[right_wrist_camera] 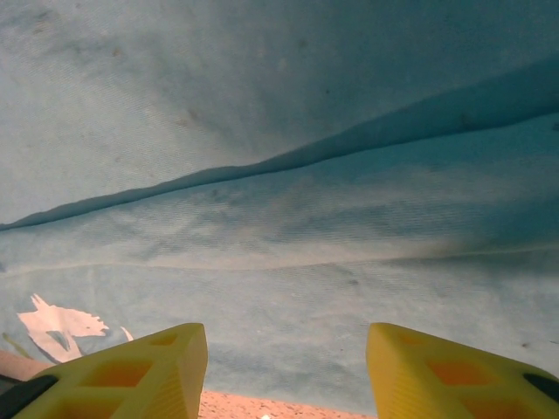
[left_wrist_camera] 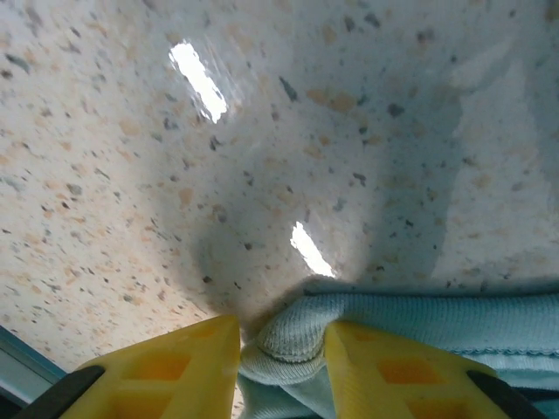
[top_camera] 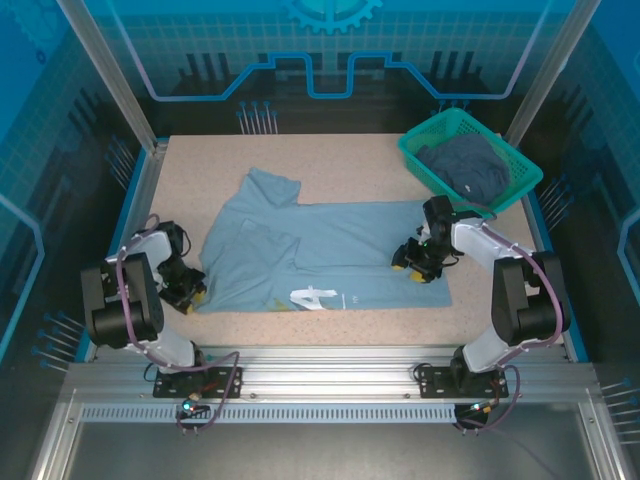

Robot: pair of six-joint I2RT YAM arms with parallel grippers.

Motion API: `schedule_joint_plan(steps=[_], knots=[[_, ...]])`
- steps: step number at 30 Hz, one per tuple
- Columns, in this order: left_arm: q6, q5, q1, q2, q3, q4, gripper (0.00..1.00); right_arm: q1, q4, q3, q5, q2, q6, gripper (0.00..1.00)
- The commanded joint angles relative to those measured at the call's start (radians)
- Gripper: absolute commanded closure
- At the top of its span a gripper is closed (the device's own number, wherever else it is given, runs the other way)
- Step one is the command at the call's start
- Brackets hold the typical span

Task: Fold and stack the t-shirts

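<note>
With a bunched hem of the pale t-shirt (left_wrist_camera: 288, 336) between our part-open left jaws, we hold our right jaws spread over its flat cloth.

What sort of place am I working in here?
Probably a lab robot cell: a speckled table fenced by aluminium posts and blue clear panels, with a pale shirt laid out and a dark shirt in a basket.

I see two glare streaks on the glossy worktop (left_wrist_camera: 105, 175) ahead of my left pincer (left_wrist_camera: 281, 345), with soft shadow just beyond its tips. Ahead of my right pincer (right_wrist_camera: 286, 367), the pale t-shirt (right_wrist_camera: 279, 218) looks unevenly lit.
</note>
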Motion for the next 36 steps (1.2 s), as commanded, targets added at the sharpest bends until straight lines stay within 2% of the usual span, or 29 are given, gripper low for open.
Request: schedule_joint_plan(steps=[1,5,9,13,21,28,32,36], knots=[[0.035,-0.112,0.019,-0.031,0.012,-0.012,0.64,-0.014,-0.043,-0.008,0.024,-0.019,-0.017,0.48],[0.004,-0.087,0.005,-0.185,0.014,-0.081,0.62,-0.01,-0.062,-0.001,0.033,-0.033,-0.041,0.47],[-0.08,0.029,-0.039,-0.284,-0.044,-0.121,0.61,-0.002,-0.053,-0.003,0.012,-0.026,-0.052,0.47],[-0.157,0.132,-0.049,-0.302,-0.087,-0.101,0.59,0.011,-0.041,0.004,-0.004,-0.001,-0.056,0.47],[-0.186,0.128,-0.049,-0.237,-0.097,-0.058,0.6,0.023,-0.033,0.021,-0.008,0.025,-0.057,0.47],[-0.187,0.12,-0.049,-0.205,-0.069,-0.037,0.75,0.025,-0.027,0.011,-0.003,0.02,-0.048,0.48],[-0.176,0.092,-0.048,-0.207,-0.046,-0.052,0.9,0.027,-0.028,0.009,0.006,0.027,-0.046,0.48],[-0.143,0.045,-0.047,-0.195,-0.004,-0.077,1.0,0.027,-0.041,0.014,0.029,0.041,-0.046,0.49]])
